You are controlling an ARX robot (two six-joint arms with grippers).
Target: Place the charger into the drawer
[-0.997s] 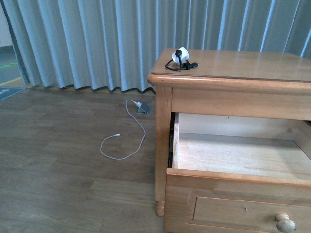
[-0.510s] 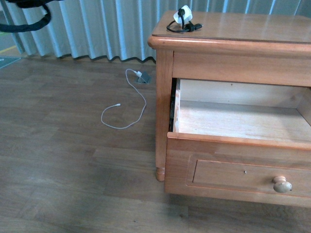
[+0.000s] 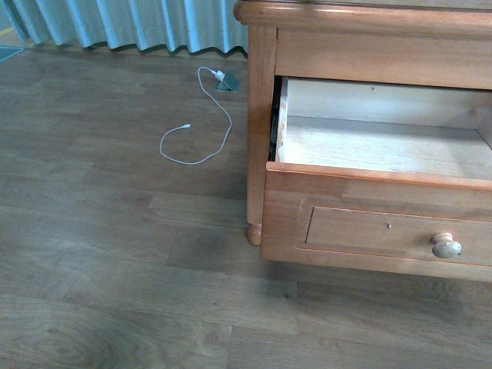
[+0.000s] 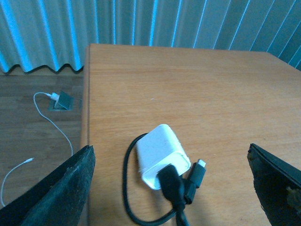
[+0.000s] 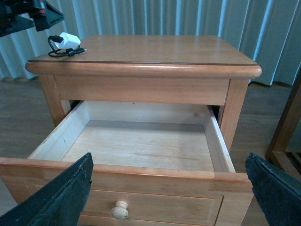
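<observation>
The charger [image 4: 162, 157], a white plug block with a black cable looped round it, lies on the nightstand top [image 4: 197, 94] near its corner. My left gripper [image 4: 170, 188] hovers open over it, one finger [image 4: 61, 193] on either side, not touching it. In the right wrist view the charger [image 5: 66, 40] shows at the top's far corner, under the left gripper [image 5: 28, 14]. The drawer [image 5: 141, 170] is pulled out, its light wood inside bare. My right gripper [image 5: 169, 188] is open in front of the drawer's panel. The front view shows the drawer [image 3: 369, 188] and its knob [image 3: 446, 245]; the charger is out of that view.
A long white cable [image 3: 201, 150] with a grey adapter [image 3: 228, 81] lies on the wood floor beside the nightstand leg [image 3: 254, 223]. Curtains [image 4: 141, 23] hang behind. A wooden furniture frame [image 5: 287, 132] stands close beside the nightstand.
The front view has tipped downward: the nightstand top with the charger has slid out of the picture's top, and the drawer front now sits higher in it.
</observation>
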